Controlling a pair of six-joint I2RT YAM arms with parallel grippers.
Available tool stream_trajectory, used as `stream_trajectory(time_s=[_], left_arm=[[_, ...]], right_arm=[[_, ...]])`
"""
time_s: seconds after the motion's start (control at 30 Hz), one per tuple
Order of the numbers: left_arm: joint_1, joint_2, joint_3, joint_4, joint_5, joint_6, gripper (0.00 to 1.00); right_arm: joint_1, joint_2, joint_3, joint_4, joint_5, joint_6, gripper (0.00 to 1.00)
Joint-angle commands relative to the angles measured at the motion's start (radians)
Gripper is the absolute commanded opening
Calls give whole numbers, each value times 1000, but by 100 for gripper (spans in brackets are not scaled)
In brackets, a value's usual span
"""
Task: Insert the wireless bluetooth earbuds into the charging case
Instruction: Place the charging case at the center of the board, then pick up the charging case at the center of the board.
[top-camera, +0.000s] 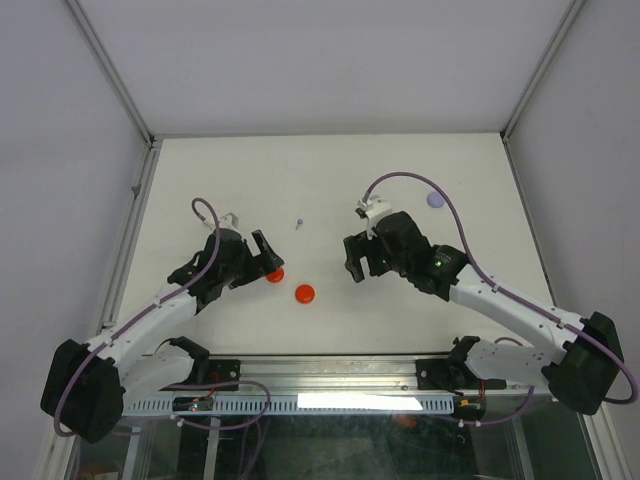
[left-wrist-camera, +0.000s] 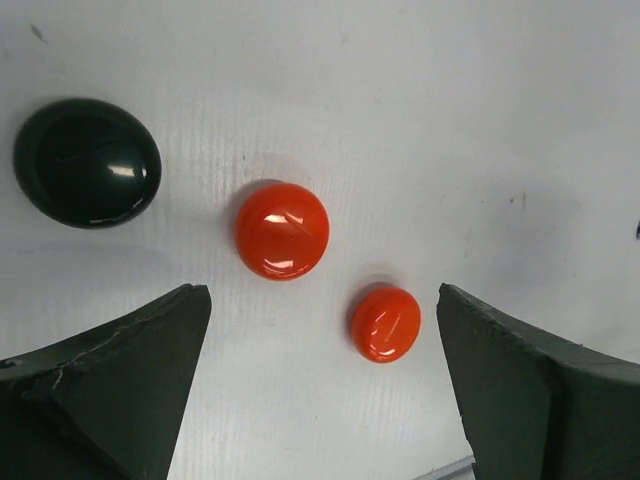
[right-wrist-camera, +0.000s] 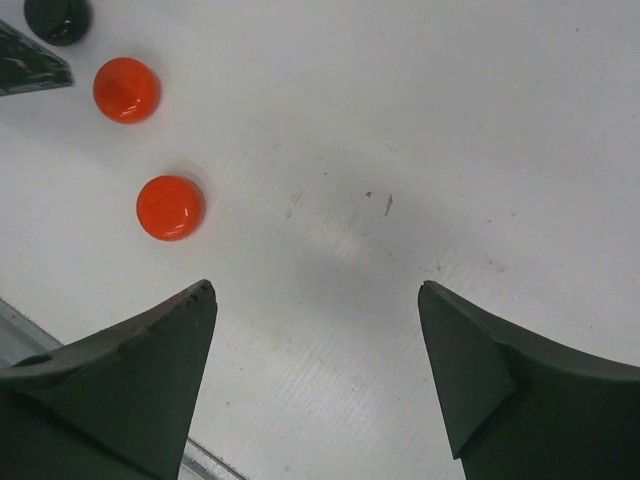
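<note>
The left hand (left-wrist-camera: 322, 300) is held wide open, and nothing is gripped by it. Two red discs (left-wrist-camera: 282, 230) (left-wrist-camera: 386, 323) and a black disc (left-wrist-camera: 88, 162) are seen on the counter (top-camera: 200, 180) under it. The right hand (right-wrist-camera: 315, 290) is opened too, with nothing in it. One tiny pale earbud (top-camera: 299, 223) is seen on the counter farther back, between both hands.

Lavender speck (top-camera: 299, 224) too small to identify — black disc (right-wrist-camera: 57, 18) edge-cropped.

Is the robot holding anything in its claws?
Nothing. The left gripper and the right gripper both stand open and empty; the red discs lie loose, untouched.
</note>
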Motion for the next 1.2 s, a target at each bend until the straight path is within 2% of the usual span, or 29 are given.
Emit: stream_trajectory(time_s=[0.0, 0.07, 0.1, 0.27, 0.37, 0.5, 0.6, 0.8, 0.93, 1.17], left_arm=[[4, -132, 105, -114, -99, 123, 99], [4, -162, 142, -135, -148, 161, 99], [4, -171, 160, -143, -172, 180, 99], [5, -192, 228, -154, -372, 252, 99], [4, -203, 256, -137, -416, 310, 99], [5, -215, 256, -101, -485, 368, 99], [6, -199, 246, -104, -560, 345, 99], [19, -166, 239, -125, -478, 383, 99], [34, -212, 199, -94, -476, 438, 99], [92, -302, 126, -1, -397, 517, 99]], right_arm=[[-8, 56, 109, -57, 102, 22, 88], [-13, 80, 132, -68, 146, 30, 98], [-21, 93, 137, -66, 159, 29, 99], [-74, 195, 167, -9, 165, -9, 99], [-108, 259, 204, 5, 210, -22, 99], [-239, 364, 290, -51, 194, 12, 100], [-363, 432, 305, 7, 170, 1, 99], [-571, 579, 397, 109, 76, -26, 99], [-697, 682, 491, 134, 12, -92, 99], [-840, 816, 622, 93, -161, -199, 99]])
